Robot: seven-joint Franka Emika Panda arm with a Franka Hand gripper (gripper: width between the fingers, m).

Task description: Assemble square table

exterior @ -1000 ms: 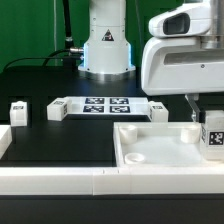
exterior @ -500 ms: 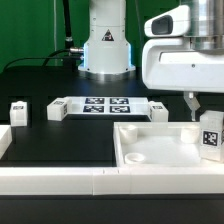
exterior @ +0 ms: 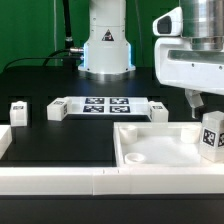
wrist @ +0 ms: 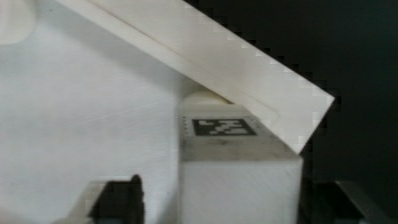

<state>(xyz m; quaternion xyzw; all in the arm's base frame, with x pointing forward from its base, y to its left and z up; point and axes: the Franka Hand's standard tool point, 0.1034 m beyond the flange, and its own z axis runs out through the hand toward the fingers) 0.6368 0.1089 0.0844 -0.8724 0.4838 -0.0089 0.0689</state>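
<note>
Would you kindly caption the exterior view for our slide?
Open claw above a tagged leg at a corner of the tabletop.

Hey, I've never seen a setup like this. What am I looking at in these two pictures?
This is a robot arm with a two-finger gripper, putting a small table together. One picture comes from a camera standing off to the side. The other comes from a camera on the arm's wrist. On the black table lie a white tray-like tabletop, several loose legs and a flat marker board. The gripper hangs over an upright leg at the tabletop's edge. Its jaws look open and hold nothing.
</note>
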